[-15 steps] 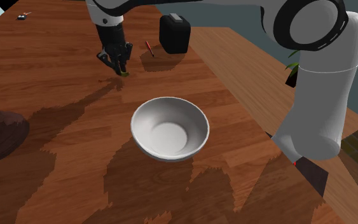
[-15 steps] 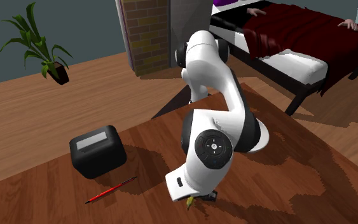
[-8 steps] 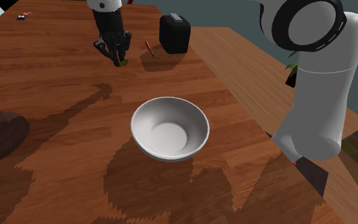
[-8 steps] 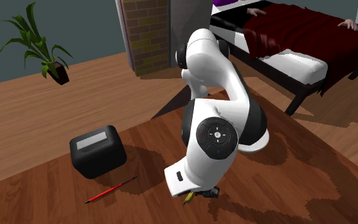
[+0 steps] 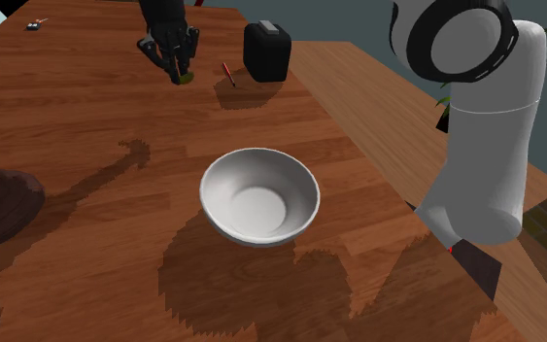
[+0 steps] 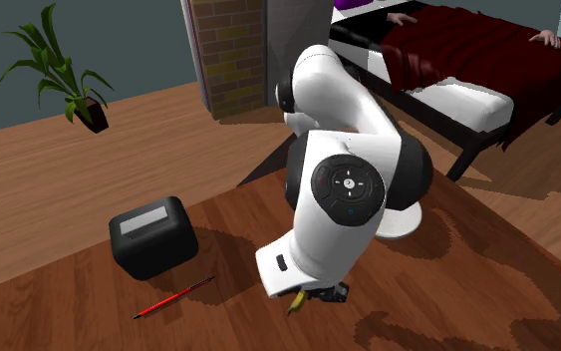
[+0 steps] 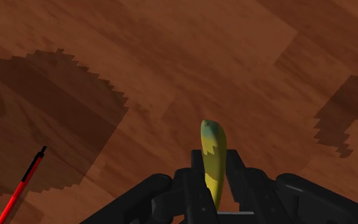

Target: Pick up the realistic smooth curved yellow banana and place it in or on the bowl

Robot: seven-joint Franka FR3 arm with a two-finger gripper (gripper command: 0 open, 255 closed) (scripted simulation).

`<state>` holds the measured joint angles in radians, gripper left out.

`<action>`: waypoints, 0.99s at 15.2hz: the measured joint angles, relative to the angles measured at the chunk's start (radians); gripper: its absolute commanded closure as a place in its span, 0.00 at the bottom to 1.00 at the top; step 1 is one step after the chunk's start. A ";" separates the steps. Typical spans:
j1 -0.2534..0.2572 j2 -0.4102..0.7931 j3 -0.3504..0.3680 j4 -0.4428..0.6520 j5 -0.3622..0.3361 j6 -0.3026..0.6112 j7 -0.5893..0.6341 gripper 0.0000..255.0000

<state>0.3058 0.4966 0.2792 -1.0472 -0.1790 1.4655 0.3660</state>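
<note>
Shoulder view: black two-finger tool [image 5: 177,70] hung over the far end of the brown wooden desk [image 5: 96,126], closed on the curved yellow-green banana [image 5: 187,78]. It was well apart from the round white bowl [image 5: 211,194]. A thin red pen [image 5: 228,75] and a black box [image 5: 266,51] lay near.

Second exterior view: banana [image 6: 296,302] tip showed under the white arm [image 6: 343,199], above the desk.

Wrist view: fingers [image 7: 193,181] clasped the banana [image 7: 212,153] between them.

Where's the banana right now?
The banana is clasped in the tool, near the shoulder view's top edge. It is just left of the red pen and black box, well beyond the bowl.
</note>
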 measured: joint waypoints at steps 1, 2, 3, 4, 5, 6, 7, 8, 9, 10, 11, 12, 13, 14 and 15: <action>0.005 0.009 0.000 0.026 -0.002 -0.017 0.000 1.00; 0.009 0.016 0.000 0.049 -0.004 -0.034 0.001 1.00; 0.015 0.028 -0.001 0.084 -0.007 -0.056 0.000 1.00; 0.020 0.039 -0.002 0.115 -0.010 -0.076 -0.002 1.00; 0.025 0.052 -0.003 0.156 -0.013 -0.103 -0.005 1.00; 0.031 0.065 -0.004 0.192 -0.016 -0.126 -0.006 1.00; 0.035 0.076 -0.005 0.224 -0.019 -0.147 -0.010 1.00; 0.048 0.106 -0.008 0.288 -0.027 -0.179 -0.013 1.00; 0.057 0.128 -0.011 0.340 -0.032 -0.210 -0.016 1.00; 0.047 0.091 -0.005 0.282 -0.024 -0.193 -0.008 1.00; 0.032 0.023 0.005 0.170 -0.010 -0.150 0.006 1.00; 0.030 -0.018 0.012 0.111 -0.001 -0.131 0.020 1.00; 0.022 -0.074 0.020 0.025 0.013 -0.101 0.033 1.00; 0.014 -0.126 0.025 -0.049 0.025 -0.079 0.040 1.00; 0.010 -0.176 0.031 -0.126 0.039 -0.051 0.053 1.00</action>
<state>0.3162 0.3202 0.3105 -1.1728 -0.1401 1.4142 0.4192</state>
